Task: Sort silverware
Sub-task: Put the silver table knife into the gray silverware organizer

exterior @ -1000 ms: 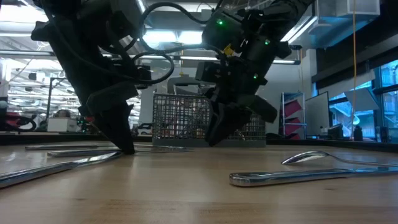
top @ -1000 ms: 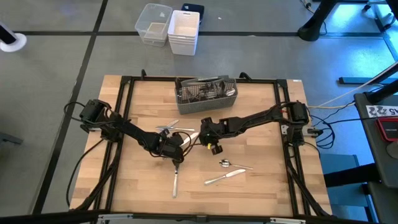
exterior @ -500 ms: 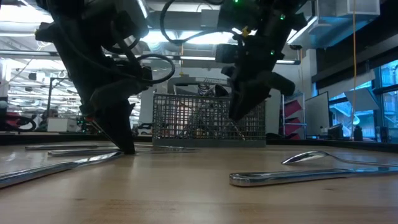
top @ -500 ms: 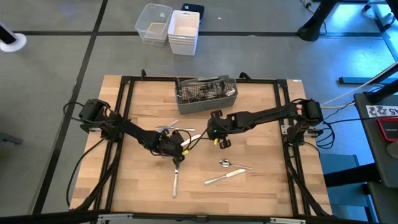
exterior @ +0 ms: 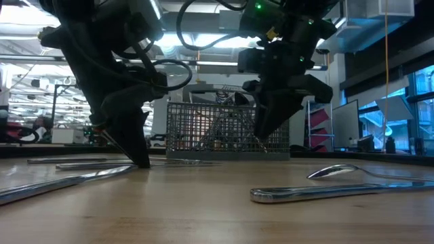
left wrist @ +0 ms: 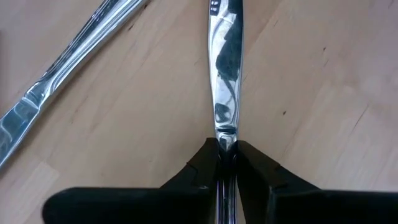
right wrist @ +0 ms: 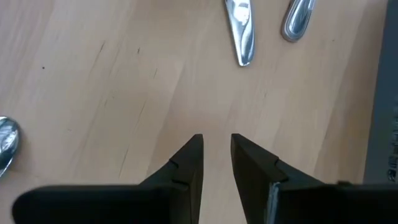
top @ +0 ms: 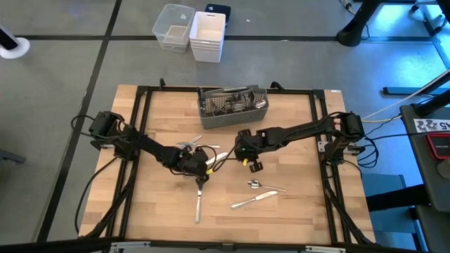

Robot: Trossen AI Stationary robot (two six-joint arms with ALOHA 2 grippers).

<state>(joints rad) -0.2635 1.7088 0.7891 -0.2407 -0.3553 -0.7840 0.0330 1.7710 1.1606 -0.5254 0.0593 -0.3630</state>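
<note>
The left gripper (left wrist: 226, 163) is down at the table (top: 295, 211) near its middle, its fingers (left wrist: 202, 163) clenched on the neck of a knife (left wrist: 225, 74) that reaches toward the back right. The right gripper (right wrist: 216, 155) hangs just above the table near the centre, jaws parted with bare wood between them, grasping nothing. More silverware lies loose: a few pieces (top: 193, 145) just beside the left gripper, and a spoon (top: 256, 185) and another knife (top: 253, 200) toward the front right. The rest stands in the mesh caddy (top: 233, 106) at the back edge.
</note>
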